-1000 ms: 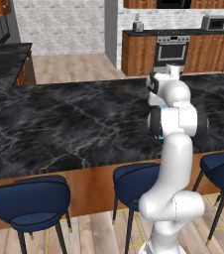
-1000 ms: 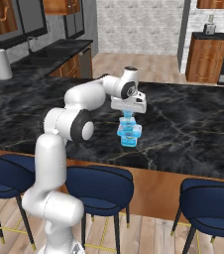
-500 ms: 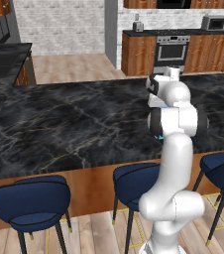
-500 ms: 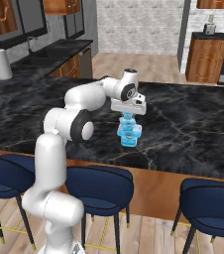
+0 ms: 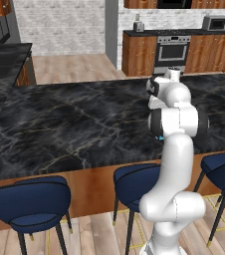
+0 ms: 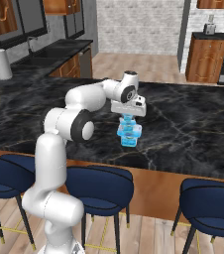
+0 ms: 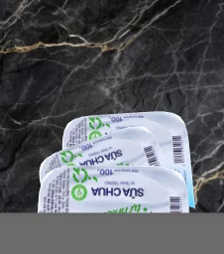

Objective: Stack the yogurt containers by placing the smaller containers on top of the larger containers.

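Note:
Three light-blue yogurt containers with white tops stand stacked on the black marble counter (image 6: 183,124). The largest tub (image 6: 130,141) is at the bottom, the middling one (image 6: 129,130) sits on it, and the tiniest one (image 6: 128,120) is on top. My gripper (image 6: 128,118) points straight down over the stack, its fingers shut around the tiny top tub. In the hand view the three lids overlap: the nearest lid (image 7: 114,188), the middle lid (image 7: 109,151) and the farthest lid (image 7: 171,134). From the left base view my arm (image 5: 176,119) hides the stack except a light-blue sliver (image 5: 160,137).
Blue bar stools (image 6: 101,186) line the counter's near edge. A paper towel roll (image 6: 1,64) stands far left on the back counter. An oven (image 5: 171,50) and wooden cabinets are beyond the island. Bare marble stretches all around the stack.

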### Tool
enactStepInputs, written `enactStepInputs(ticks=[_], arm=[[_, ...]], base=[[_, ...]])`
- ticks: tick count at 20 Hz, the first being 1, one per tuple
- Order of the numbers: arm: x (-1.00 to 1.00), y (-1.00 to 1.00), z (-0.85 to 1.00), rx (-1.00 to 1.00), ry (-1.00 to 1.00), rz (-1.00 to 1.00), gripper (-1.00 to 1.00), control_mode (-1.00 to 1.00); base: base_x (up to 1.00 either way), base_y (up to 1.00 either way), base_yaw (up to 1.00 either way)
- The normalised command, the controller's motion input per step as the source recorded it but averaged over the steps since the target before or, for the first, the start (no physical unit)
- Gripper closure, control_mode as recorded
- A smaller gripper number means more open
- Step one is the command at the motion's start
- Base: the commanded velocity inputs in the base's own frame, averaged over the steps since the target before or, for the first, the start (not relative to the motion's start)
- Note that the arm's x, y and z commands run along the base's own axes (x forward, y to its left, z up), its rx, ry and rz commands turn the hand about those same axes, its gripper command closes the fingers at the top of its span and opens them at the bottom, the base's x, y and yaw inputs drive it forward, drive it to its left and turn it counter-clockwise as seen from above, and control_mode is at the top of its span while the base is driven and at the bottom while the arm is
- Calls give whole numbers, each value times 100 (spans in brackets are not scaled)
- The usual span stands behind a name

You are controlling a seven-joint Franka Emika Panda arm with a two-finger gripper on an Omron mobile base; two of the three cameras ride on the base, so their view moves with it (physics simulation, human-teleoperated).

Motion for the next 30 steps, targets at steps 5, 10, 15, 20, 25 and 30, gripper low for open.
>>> enactStepInputs(ticks=[5,10,15,20,25,30], arm=[[1,0,-9,0,0,0,100,-100],[0,0,-15,0,0,0,100,-100],[0,0,-6,0,0,0,-100,-100],[0,0,0,0,0,0,-100,-100],[0,0,0,0,0,0,-100,-100],[0,-3,19,0,0,0,-100,-100]], base=[[0,0,0],[0,0,0],[0,0,0],[0,0,0],[0,0,0],[0,0,0]])
